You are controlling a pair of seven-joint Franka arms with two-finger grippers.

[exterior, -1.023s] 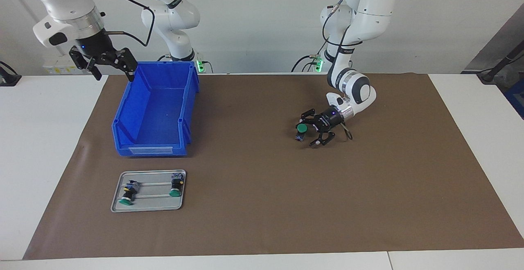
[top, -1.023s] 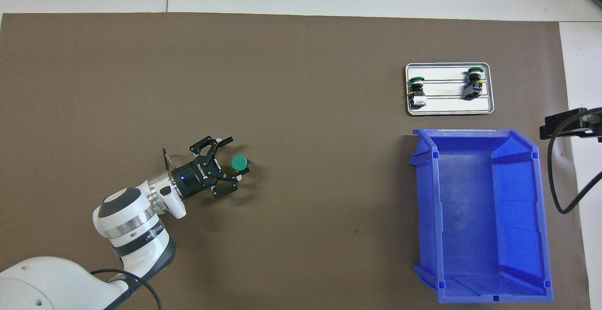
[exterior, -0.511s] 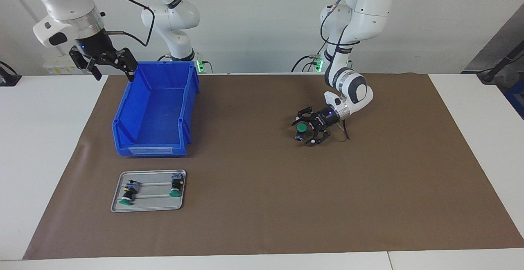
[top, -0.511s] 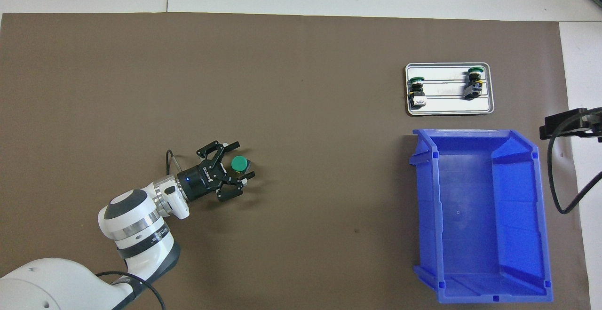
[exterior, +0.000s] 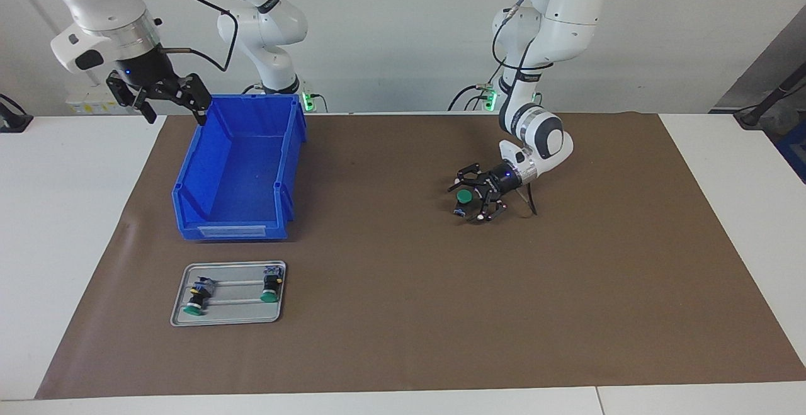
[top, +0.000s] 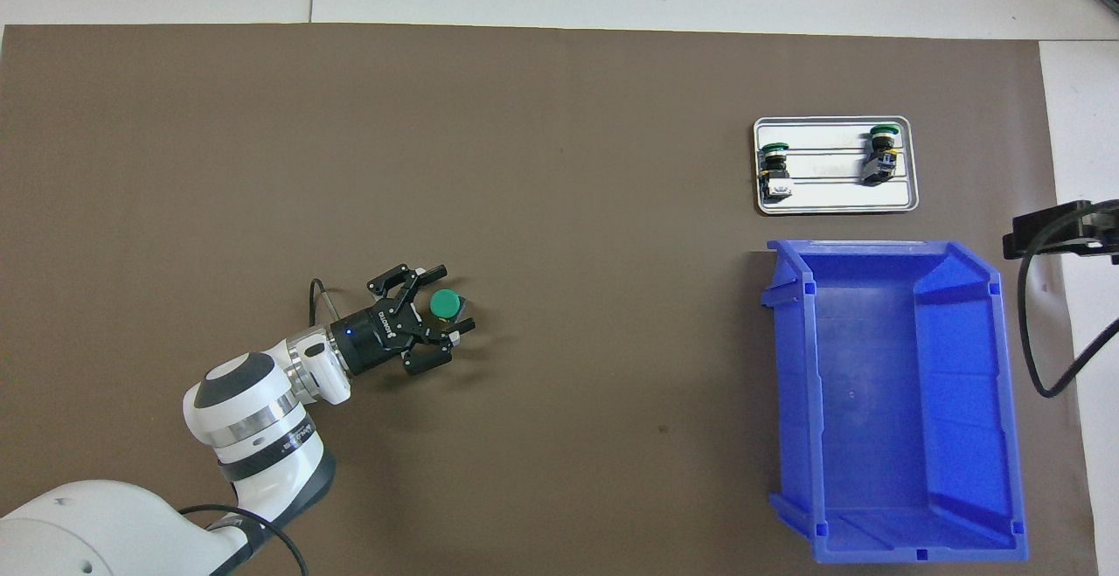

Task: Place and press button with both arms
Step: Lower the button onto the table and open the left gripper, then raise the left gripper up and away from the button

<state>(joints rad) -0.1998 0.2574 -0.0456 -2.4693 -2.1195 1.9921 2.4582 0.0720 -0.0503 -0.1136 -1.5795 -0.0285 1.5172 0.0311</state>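
While the button (exterior: 464, 197) stands on the brown mat in the middle right of the facing view, between the wide-open fingers of the left gripper (exterior: 469, 201), it looks small, light, hard and best held by its black body; the right gripper (exterior: 174, 108) waits open, upper left.

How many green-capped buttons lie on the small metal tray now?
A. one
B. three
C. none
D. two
D: the metal tray holds two buttons, one toward each end, while a third button stands on the brown mat between the open fingers of the left gripper.
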